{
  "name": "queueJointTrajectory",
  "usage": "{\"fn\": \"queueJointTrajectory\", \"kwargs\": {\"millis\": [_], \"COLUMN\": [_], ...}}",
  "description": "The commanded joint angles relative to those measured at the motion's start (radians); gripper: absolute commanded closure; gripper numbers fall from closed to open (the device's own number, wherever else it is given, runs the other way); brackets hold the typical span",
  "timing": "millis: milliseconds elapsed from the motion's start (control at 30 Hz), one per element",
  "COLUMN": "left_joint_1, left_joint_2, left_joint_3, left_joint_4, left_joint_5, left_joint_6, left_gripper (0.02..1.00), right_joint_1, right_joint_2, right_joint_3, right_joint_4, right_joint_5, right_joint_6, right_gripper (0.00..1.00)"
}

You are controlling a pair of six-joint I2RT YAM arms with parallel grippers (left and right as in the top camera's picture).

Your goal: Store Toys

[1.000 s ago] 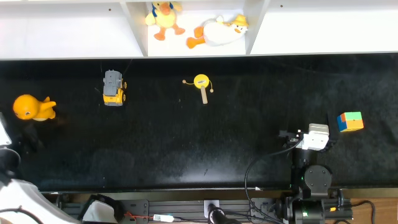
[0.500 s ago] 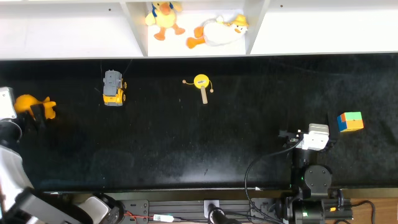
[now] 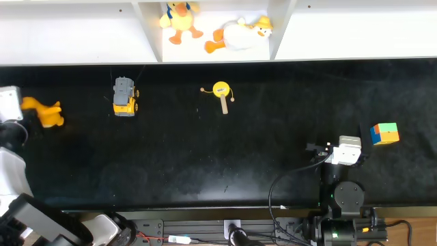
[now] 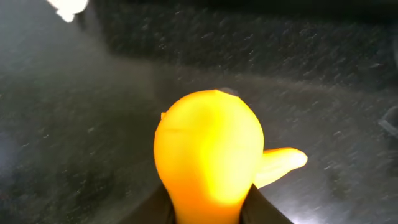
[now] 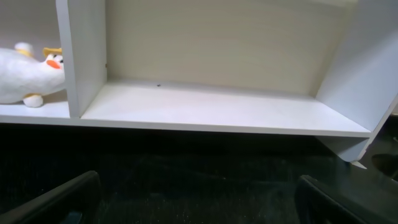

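In the top view, your left gripper (image 3: pixel 26 108) sits at the far left of the black table (image 3: pixel 205 157), holding the smooth orange rubber duck (image 3: pixel 46 113). It is well apart from the white shelf unit (image 3: pixel 75 34) along the far edge, whose middle bay holds a yellow plush duck (image 3: pixel 179 17) and a white plush duck (image 3: pixel 239 34). I judge the carry to be the risk. The duck looks round and slick, so a fast swing could squirt it out. A low path toward the shelf could also clip the yellow-and-grey toy truck (image 3: pixel 125 96) or the shelf's front lip. In the left wrist view, the duck's bulbous body rises from between the 2 dark fingers (image 4: pixel 158 208), which are clenched on its lower flanks, 1 on each side. A pointed end pokes out sideways. That hold looks low on a bulging shape, so the duck may tip or roll in the grip. In the right wrist view, your right gripper (image 5: pixel 199 199) is released, its 2 fingers wide apart with nothing between them, and it faces a shelf bay beside the white plush.
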Motion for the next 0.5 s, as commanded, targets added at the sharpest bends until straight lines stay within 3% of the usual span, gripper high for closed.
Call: {"fn": "queueJointTrajectory", "kwargs": {"millis": [33,267,500], "left_joint_1": [-0.066,-0.117,-0.117], "left_joint_2": [-0.046,-0.164,-0.280], "left_joint_3": [0.032,0.032,0.035], "left_joint_4": [-0.002,0.047,0.006], "left_joint_5": [0.003,-0.002,-0.057], "left_joint_6": [-0.109,-0.267,-0.309], "left_gripper": [0.825,0.844,0.836], "right_joint_1": [-0.003,-0.003,-0.003], "right_joint_2": [-0.006,-0.006,-0.006], "right_joint_3": [-0.014,-0.014,-0.014], "right_joint_4": [0.005,0.005,0.005], "right_joint_5": [-0.006,-0.006,-0.006], "right_joint_6": [-0.003,-0.003,-0.003], "right_gripper": [0.007,0.005,0.007]}}
